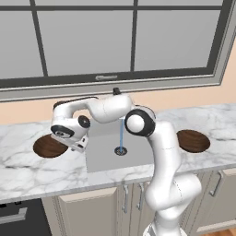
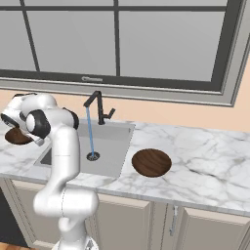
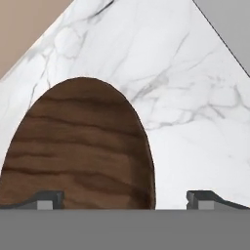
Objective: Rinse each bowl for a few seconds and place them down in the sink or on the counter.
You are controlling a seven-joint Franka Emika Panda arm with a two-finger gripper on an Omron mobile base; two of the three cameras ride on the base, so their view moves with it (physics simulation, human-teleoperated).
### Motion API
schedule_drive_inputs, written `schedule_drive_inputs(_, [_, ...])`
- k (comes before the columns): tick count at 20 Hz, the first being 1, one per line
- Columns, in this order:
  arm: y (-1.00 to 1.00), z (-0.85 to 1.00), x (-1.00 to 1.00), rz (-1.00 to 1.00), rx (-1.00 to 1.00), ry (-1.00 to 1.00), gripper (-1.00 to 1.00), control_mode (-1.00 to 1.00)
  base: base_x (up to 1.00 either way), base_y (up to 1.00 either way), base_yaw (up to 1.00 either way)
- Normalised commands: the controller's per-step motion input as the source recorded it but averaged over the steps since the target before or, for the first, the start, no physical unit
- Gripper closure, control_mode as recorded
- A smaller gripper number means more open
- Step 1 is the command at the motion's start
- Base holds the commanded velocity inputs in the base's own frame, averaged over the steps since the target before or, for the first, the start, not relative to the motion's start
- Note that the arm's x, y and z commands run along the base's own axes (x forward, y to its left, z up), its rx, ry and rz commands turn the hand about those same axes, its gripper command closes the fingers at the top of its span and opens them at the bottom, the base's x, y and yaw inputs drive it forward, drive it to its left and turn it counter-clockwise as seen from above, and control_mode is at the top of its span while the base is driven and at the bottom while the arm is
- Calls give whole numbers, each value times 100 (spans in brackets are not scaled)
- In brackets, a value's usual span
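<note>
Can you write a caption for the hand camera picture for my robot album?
Open jaws of the gripper hover over a round dark-brown wooden bowl on the white marble counter.

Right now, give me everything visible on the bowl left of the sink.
The left bowl is a shallow round dish of dark-brown wood with lighter grain bands, upright and empty. It rests on the white marble counter just left of the sink, clear of the running water. The gripper hangs at its sink-side edge; in the hand view the fingertips are spread wide, with the bowl's near right rim between them. Whether they touch it cannot be told.
</note>
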Motion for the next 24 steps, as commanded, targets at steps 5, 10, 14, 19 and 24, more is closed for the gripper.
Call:
schedule_drive_inputs(5, [21,-11,49,3,-2,0,-100,-100,0,0,0])
schedule_drive_inputs(10, [30,-13,39,2,-4,0,-100,-100,0,0,0])
schedule_drive_inputs(14, [30,-5,38,1,-5,0,-100,-100,0,0,0])
schedule_drive_inputs(19, [32,2,31,0,-9,0,100,-100,0,0,0])
schedule_drive_inputs(24, [15,15,10,0,-5,0,100,-100,0,0,0])
